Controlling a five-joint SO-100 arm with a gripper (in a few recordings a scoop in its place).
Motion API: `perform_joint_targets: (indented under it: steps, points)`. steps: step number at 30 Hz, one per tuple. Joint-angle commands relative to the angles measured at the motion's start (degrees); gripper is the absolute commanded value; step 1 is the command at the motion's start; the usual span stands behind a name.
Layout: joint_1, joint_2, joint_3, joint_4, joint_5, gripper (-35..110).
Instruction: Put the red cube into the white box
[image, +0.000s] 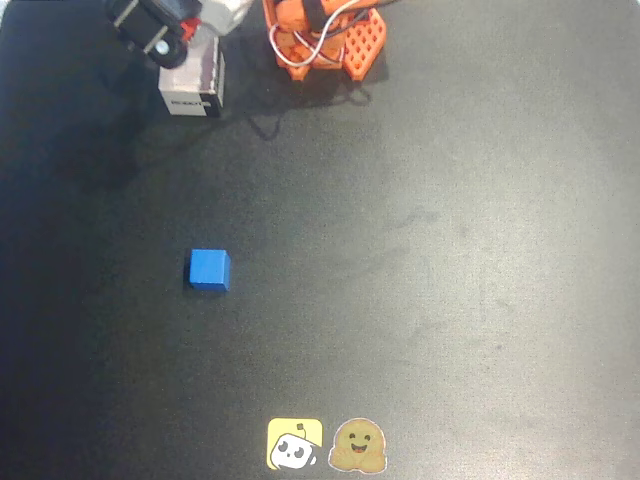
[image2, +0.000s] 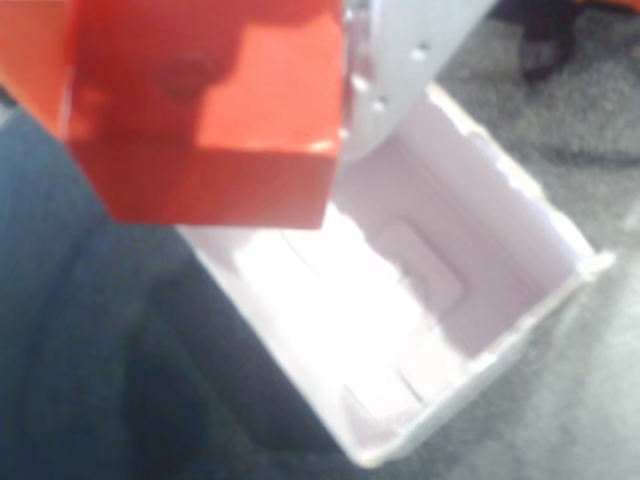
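Wrist view: I see the red cube (image2: 210, 120) clamped in the gripper (image2: 215, 110), one white finger (image2: 400, 70) pressed on its right face; the other side is orange and blurred.
Key relation: the white box (image2: 520, 290) lies below the cube and toward the lower right of this view; the cube hangs over the box's upper-left corner, not over its middle.
Box axis: its open top runs diagonally, from upper left to lower right.
Box inside: bare, nothing lies in it.
Overhead view: the gripper (image: 160, 35) is at the top left, over the white box (image: 195, 90), beside the orange arm base (image: 330, 40).
Writing: dark print (image: 192, 103) sits on the box's white side wall (letters too small for me to read).
Stickers: two cartoon stickers (image: 325, 445) at the bottom edge, without words I can read.
Other cube: the blue cube (image: 209, 270) rests well apart from the box, on the black table (image: 450, 250).
My judgement: I would shift a little toward the box's centre before I let go, otherwise the cube may catch the thin wall.
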Motion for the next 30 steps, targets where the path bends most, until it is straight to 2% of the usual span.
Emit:
perform_joint_targets:
  steps: [1,10,18,20,24,30]
  points:
    - [-0.53,2.20,0.18,-0.44,0.79,12]
    - [-8.53,16.35,5.10,3.34,4.66,16]
    - [-10.99,16.87,5.10,3.52,4.22,17]
    - [-10.81,18.11,5.19,3.60,3.78,14]
    - [-10.37,20.21,5.89,3.60,3.96,0]
    - [-12.74,20.04,6.94,-0.97,4.31,0]
